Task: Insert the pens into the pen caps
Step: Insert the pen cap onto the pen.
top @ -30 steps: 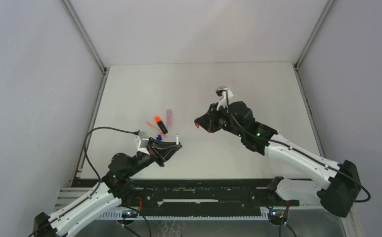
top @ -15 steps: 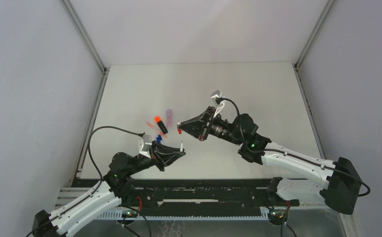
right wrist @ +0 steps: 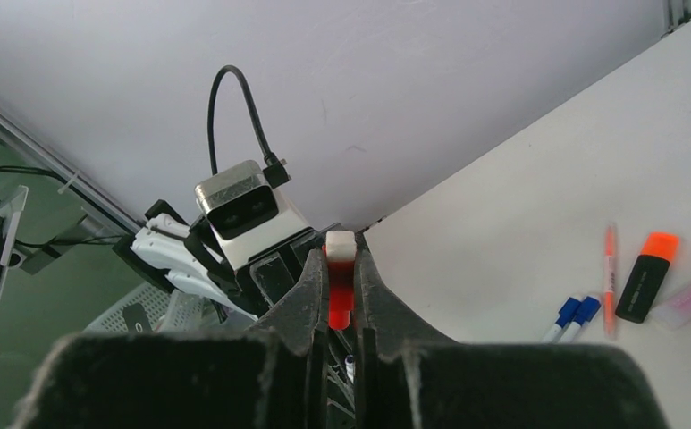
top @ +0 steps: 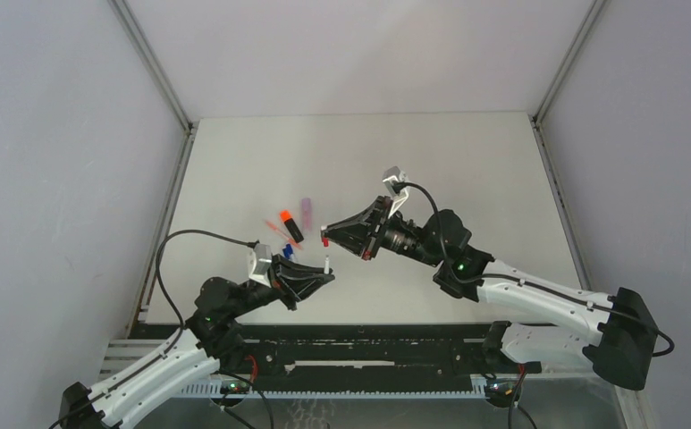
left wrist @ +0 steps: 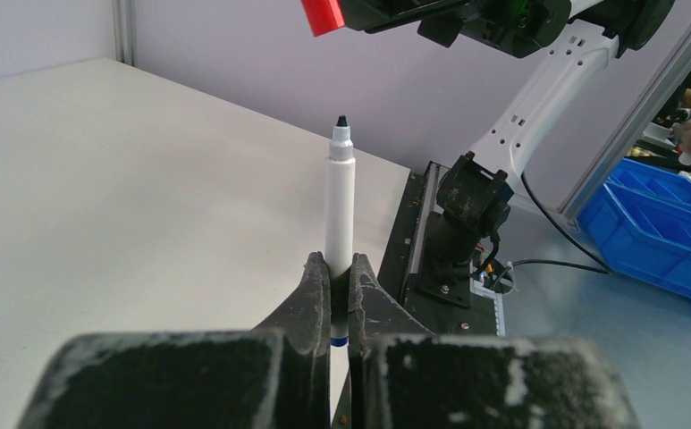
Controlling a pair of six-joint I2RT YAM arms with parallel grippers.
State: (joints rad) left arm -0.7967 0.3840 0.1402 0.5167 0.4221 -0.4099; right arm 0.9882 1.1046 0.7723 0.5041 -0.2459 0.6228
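Note:
My left gripper is shut on a thin white pen with a black tip, holding it upright; the pen's blue end shows between the fingers. Seen from above, this pen pokes out of the left gripper. My right gripper is shut on a small red pen cap with a white end. In the top view the red cap hangs just beyond the pen's tip with a gap between them. In the left wrist view the cap sits above and slightly left of the tip.
More pens lie on the table left of the grippers: a black highlighter with an orange cap, a lilac highlighter, a thin red-orange pen and two blue-capped pens. The rail of the arm bases runs along the near edge.
The right gripper swung left and turned, bringing the red cap close over the pen's tip. The left gripper shifted slightly toward the near edge with the pen. Little has moved in the last half second.

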